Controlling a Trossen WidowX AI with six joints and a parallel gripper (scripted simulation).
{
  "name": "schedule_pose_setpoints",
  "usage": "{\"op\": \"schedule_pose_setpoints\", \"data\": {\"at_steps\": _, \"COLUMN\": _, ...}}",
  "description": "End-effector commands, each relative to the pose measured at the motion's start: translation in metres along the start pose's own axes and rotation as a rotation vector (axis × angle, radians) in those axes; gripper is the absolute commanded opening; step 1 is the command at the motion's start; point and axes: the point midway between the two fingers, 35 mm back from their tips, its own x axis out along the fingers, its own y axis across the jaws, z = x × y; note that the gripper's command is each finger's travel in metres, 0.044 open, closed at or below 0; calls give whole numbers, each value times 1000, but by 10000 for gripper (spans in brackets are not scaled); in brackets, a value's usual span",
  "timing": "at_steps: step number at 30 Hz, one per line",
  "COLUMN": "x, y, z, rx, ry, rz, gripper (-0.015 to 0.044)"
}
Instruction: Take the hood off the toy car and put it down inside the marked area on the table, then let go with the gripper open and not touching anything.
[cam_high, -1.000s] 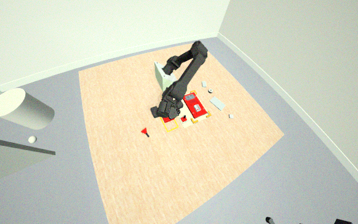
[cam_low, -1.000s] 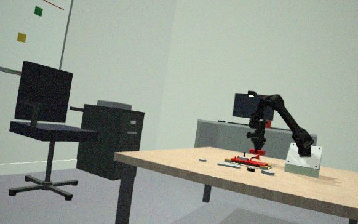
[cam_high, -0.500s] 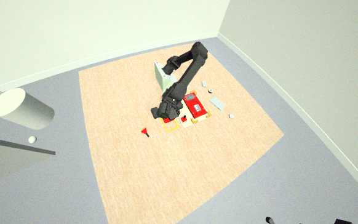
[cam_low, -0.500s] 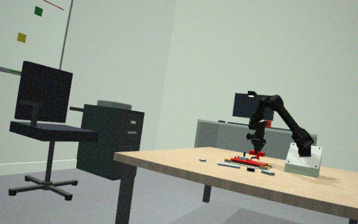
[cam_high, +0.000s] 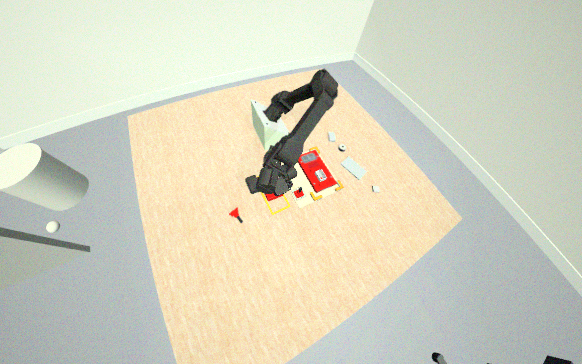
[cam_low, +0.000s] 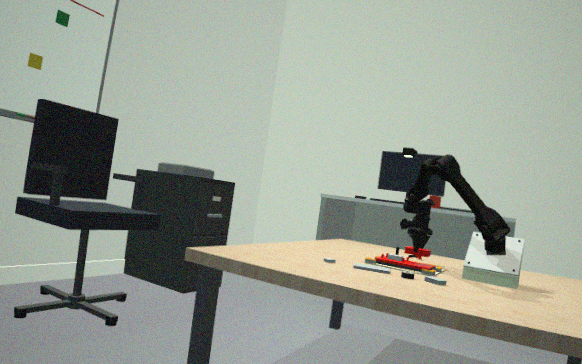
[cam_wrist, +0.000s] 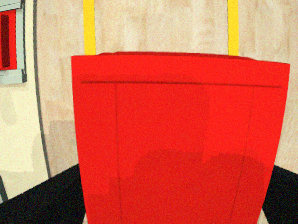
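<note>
The red hood (cam_high: 274, 197) (cam_low: 417, 252) (cam_wrist: 175, 125) is off the car, lying roughly level between the fingers and a little above the table. My gripper (cam_low: 419, 245) (cam_wrist: 176, 175) is shut on it. The hood is over the far part of the marked area (cam_high: 281, 209) (cam_wrist: 233, 25), whose yellow outline runs out from under it in the wrist view. The red toy car (cam_high: 327, 183) (cam_low: 400, 262) stands beside the area with its engine bay uncovered. The arm hides the fingertips and part of the hood in the top view.
The car stands on a cream mat (cam_high: 304, 202) between orange corner brackets (cam_high: 316, 196). A small red piece with a black post (cam_high: 299, 193) is on the mat. A red funnel-like tool (cam_high: 235, 213) lies beyond the marked area. A grey plate (cam_high: 354, 168) and small parts lie to the right of the car in the top view.
</note>
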Motion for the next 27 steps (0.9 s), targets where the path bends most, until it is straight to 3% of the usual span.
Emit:
{"op": "schedule_pose_setpoints", "data": {"at_steps": 1, "x": 4, "y": 1, "z": -1, "rx": 4, "ry": 2, "rz": 5, "gripper": 0}}
{"op": "schedule_pose_setpoints", "data": {"at_steps": 27, "x": 17, "y": 2, "z": -2, "rx": 4, "ry": 2, "rz": 6, "gripper": 0}}
